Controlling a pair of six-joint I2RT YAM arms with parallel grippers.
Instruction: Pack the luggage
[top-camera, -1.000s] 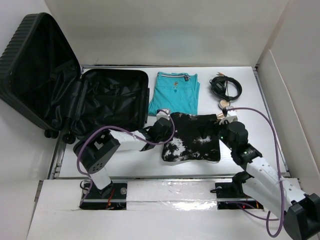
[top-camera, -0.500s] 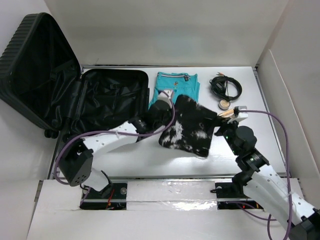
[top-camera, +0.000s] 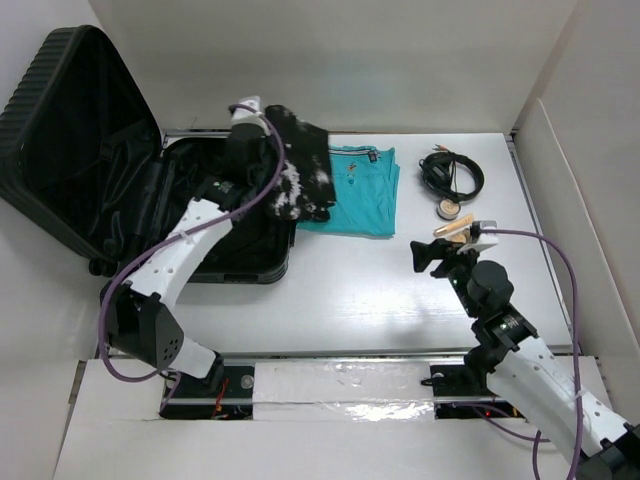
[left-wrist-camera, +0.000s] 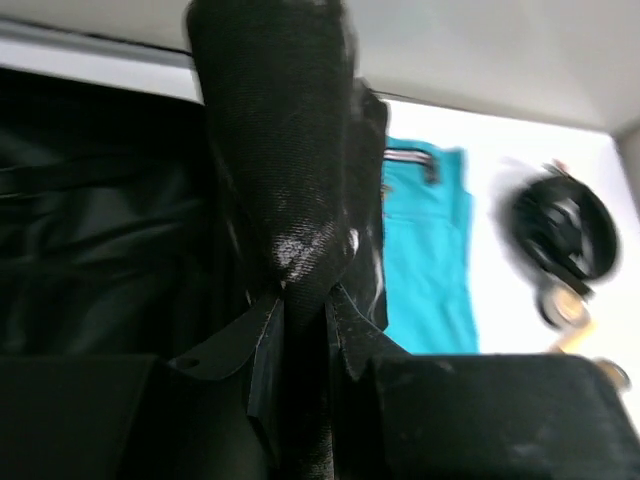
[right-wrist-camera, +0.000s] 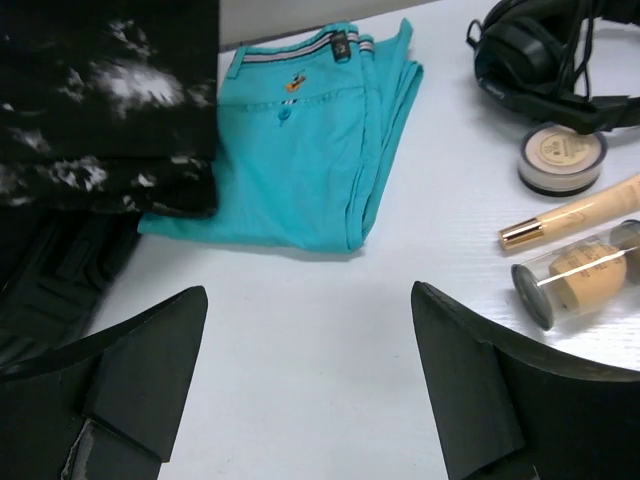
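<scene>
In the top external view, the luggage (top-camera: 75, 140) is seen open at the upper left of the frame, its lid propped up and its lined base laid flat on the table. The left gripper (top-camera: 245, 115) is raised over the upper right corner of that base. A black-and-white patterned garment (top-camera: 298, 165) is hung from it, draped partly over the base's right rim and partly over the folded turquoise shorts (top-camera: 350, 195). The right gripper (top-camera: 440, 250) is held well above the table at centre right, below the headphones (top-camera: 452, 172).

In the left wrist view, the fingers (left-wrist-camera: 265, 340) are seen pinched narrowly on a bunched fold of the garment (left-wrist-camera: 280, 150), with the luggage lining (left-wrist-camera: 90, 230) at the left. The step is best done if the garment is carried further left until all of it hangs over the lining. It should be lowered before release, so that no hem is left across the rim.

In the right wrist view, the fingers (right-wrist-camera: 130, 370) are spread wide with nothing between them. The shorts (right-wrist-camera: 300, 150) lie at upper centre, and a round compact (right-wrist-camera: 562, 155) and a cosmetic tube (right-wrist-camera: 575, 215) at the right
</scene>
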